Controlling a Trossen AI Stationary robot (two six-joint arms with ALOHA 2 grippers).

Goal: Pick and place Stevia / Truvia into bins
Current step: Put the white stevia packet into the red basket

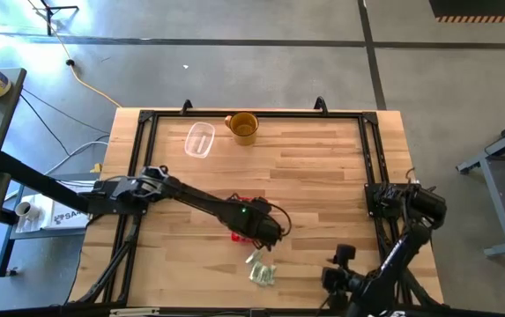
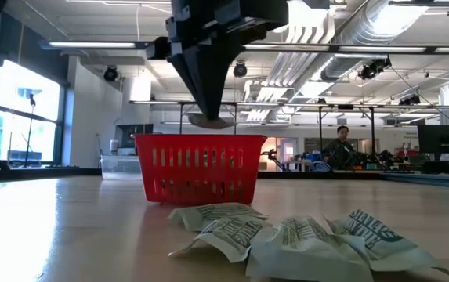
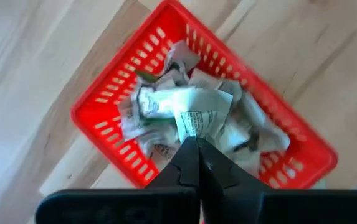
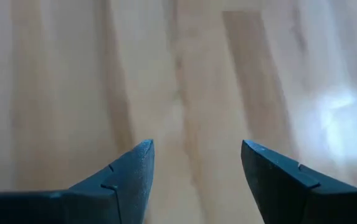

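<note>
High view: mug [image 1: 243, 128], clear container [image 1: 200, 139] far from basket [image 1: 245, 234].

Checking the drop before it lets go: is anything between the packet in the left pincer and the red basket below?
Nothing visible. The left pincer holds a packet directly above the red basket. Only packets already dropped in lie beneath it, and the basket's top is open.

Robotics lab or workshop, wooden surface [image 1: 314, 167] on a bare concrete floor [image 1: 252, 75], exposed ceiling ducts [image 2: 365, 31], monitors [image 2: 442, 141] and workbenches behind, person [image 2: 342, 142] seated at back
</note>
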